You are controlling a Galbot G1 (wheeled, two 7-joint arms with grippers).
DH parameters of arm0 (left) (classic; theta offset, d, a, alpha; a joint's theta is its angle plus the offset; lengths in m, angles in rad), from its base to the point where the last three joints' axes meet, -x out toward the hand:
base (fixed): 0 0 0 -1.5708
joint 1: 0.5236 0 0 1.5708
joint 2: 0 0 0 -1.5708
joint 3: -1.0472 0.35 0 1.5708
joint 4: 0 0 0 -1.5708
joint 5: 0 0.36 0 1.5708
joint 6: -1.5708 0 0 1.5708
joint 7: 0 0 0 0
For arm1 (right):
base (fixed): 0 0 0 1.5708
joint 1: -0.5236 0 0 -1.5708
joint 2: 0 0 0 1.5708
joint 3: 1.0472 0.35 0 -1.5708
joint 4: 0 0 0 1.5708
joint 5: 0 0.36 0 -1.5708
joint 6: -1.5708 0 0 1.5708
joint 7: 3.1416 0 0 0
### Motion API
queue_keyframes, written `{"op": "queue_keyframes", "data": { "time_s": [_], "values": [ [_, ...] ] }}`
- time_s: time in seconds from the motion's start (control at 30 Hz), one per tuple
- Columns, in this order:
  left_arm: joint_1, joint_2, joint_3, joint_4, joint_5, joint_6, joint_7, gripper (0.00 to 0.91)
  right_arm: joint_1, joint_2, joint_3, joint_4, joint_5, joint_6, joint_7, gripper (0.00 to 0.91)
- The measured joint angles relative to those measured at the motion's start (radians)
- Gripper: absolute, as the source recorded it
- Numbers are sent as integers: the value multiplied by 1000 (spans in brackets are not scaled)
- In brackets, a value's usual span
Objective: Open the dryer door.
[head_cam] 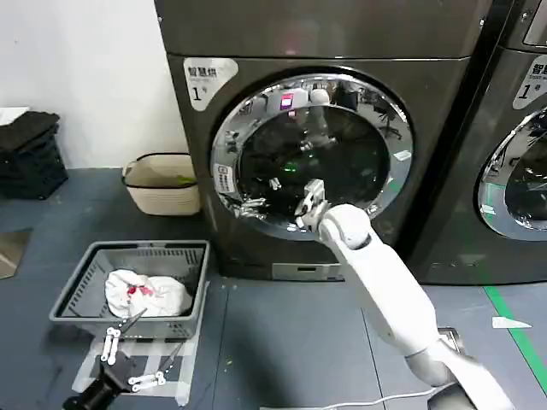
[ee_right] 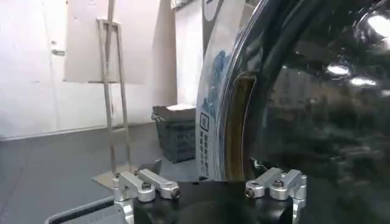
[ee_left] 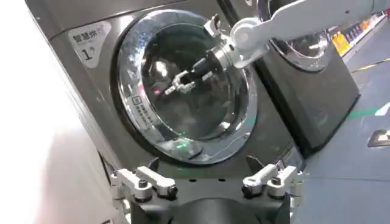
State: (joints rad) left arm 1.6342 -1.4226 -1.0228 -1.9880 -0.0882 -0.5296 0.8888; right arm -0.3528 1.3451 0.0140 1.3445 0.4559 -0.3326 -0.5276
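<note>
In the head view, a dark grey dryer [head_cam: 342, 51] stands straight ahead on a blue-grey floor [head_cam: 282, 342], and the dryer door [head_cam: 256, 128], a round porthole of dark glass in a wide chrome rim, fills most of its front and sits flush, shut. The right arm [head_cam: 385, 282], white, reaches up from the lower right, and the right gripper [head_cam: 309, 205] is in front of the lower left of the door; whether its fingers are spread or pressed together cannot be told here. A second dark machine [head_cam: 517, 145] with a similar door stands just to the right. To the left, on the floor, a grey basket [head_cam: 85, 295] holds white cloth [head_cam: 145, 292], and a pale tub [head_cam: 162, 184] sits near the wall behind it. The left gripper [head_cam: 128, 363] is at the lower left, in front of the basket, with its fingers spread apart. In the left wrist view, the left gripper [ee_left: 207, 185] shows two fingers set wide apart with nothing between them; beyond it is the door [ee_left: 137, 61], with the right gripper [ee_left: 183, 81] in front of the glass. In the right wrist view, the right gripper [ee_right: 210, 187] has its fingers spread and holds nothing; the chrome rim and dark glass of the door [ee_right: 317, 109] loom very close beside it, and a dark crate [ee_right: 177, 131] stands farther off by a white wall [ee_right: 36, 61].
</note>
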Motion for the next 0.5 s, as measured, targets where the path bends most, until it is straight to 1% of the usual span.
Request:
{"op": "queue_keyframes", "data": {
  "time_s": [0.5],
  "values": [
    [0, -1, 1, 0, 0, -1, -1, 907, 42, 33, -22, -70, -8, 6, -11, 907]
  ]
}}
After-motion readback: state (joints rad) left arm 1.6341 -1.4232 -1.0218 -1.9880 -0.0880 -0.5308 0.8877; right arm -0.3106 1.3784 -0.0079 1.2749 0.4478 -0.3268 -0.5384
